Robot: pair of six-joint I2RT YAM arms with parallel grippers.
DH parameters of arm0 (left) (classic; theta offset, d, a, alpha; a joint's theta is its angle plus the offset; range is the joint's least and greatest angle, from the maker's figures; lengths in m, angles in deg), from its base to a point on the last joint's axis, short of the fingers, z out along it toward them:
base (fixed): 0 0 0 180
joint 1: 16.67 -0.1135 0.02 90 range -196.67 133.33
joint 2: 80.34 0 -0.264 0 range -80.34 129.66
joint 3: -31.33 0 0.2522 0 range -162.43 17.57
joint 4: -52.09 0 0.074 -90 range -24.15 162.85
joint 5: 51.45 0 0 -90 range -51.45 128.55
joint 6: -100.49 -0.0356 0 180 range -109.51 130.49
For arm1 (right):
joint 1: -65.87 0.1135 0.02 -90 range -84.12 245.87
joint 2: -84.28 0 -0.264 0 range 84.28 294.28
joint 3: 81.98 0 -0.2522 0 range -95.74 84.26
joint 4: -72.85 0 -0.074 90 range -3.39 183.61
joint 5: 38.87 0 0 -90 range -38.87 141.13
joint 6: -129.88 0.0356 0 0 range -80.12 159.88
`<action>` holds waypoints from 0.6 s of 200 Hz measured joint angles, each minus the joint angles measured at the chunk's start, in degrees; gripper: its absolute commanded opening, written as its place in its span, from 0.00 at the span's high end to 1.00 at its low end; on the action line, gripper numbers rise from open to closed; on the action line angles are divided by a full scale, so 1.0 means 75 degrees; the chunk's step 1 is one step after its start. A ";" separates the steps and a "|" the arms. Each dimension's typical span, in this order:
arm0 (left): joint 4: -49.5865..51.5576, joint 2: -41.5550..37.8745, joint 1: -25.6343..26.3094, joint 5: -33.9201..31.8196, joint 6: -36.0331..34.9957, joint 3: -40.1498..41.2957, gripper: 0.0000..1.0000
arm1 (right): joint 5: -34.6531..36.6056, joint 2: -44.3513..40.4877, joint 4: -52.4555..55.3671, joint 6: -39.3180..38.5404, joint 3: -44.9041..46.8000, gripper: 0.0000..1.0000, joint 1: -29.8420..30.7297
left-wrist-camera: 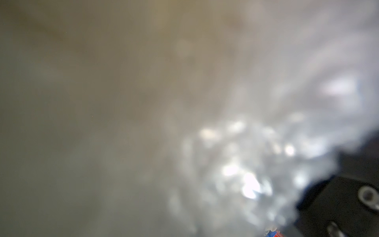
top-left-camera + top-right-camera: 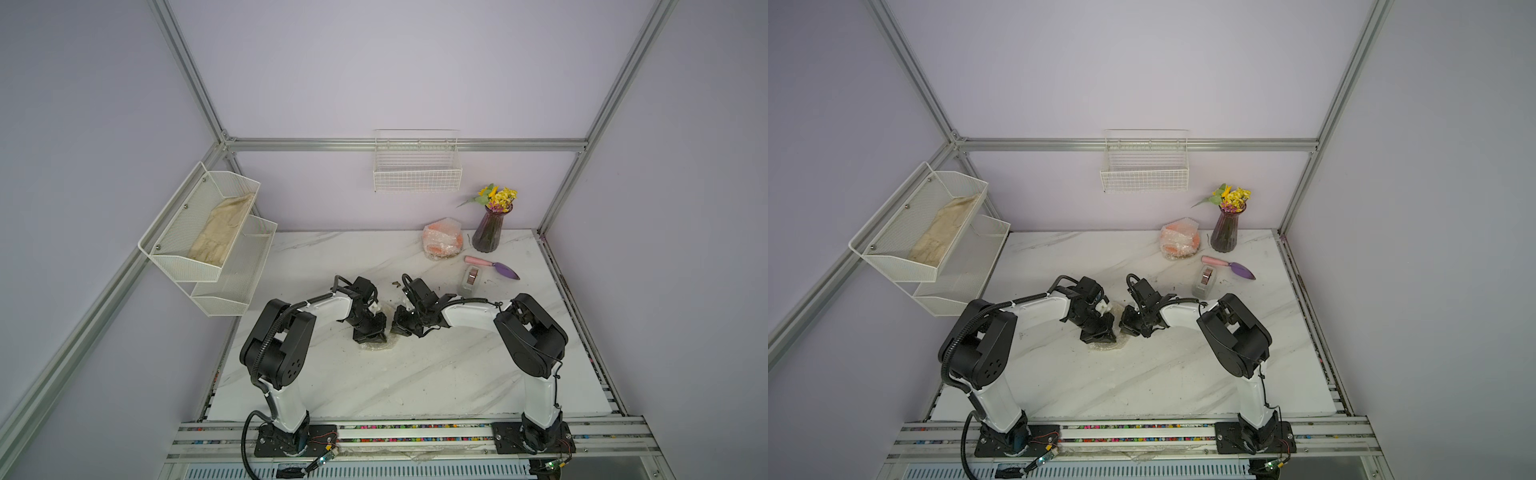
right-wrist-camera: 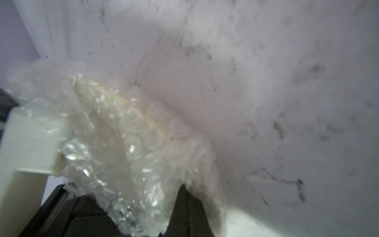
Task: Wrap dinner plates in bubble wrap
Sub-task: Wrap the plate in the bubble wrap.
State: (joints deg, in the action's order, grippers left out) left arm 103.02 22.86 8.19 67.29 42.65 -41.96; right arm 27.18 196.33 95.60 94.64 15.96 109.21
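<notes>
A small bundle of bubble wrap [image 2: 380,344] lies mid-table, mostly hidden under both grippers in both top views. In the right wrist view the crinkled bubble wrap [image 3: 114,143] shows the pale cream rim of a dinner plate [image 3: 151,121] inside it. My left gripper [image 2: 371,332] points down onto the bundle, and blurred wrap fills most of its wrist view, with a black part of the gripper showing at the lower right. My right gripper [image 3: 183,192] is shut, its tip pushed against the wrap's edge. A second dinner plate, orange and wrapped in bubble wrap [image 2: 443,239], sits at the back.
A grey tape dispenser [image 2: 469,281] stands just behind my right arm. A pink-handled purple trowel [image 2: 492,266] and a purple vase of flowers [image 2: 490,228] sit at the back right. White mesh shelves holding a beige cloth [image 2: 220,232] hang on the left wall, and a wire basket [image 2: 417,172] on the back wall.
</notes>
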 measured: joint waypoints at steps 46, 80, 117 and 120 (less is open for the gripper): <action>-0.0236 -0.0070 -0.0096 0.0184 0.0000 0.0178 1.00 | 0.0146 -0.0682 0.0571 0.0070 -0.0140 1.00 -0.0178; -0.0393 -0.0154 -0.0099 0.0204 0.0032 0.0306 1.00 | -0.0408 -0.0423 -0.0484 0.0632 -0.0181 1.00 -0.0169; -0.0545 -0.0367 -0.0099 0.0172 0.0143 0.0428 0.93 | -0.0743 0.0358 -0.1431 0.1064 0.0254 1.00 -0.0154; -0.0536 -0.0391 -0.0099 0.0154 0.0169 0.0428 0.91 | -0.0787 0.0376 -0.1460 0.1058 0.0265 1.00 -0.0160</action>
State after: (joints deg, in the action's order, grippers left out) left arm 99.00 19.93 7.45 68.44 43.92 -38.75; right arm 21.28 199.15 84.65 102.58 17.95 108.00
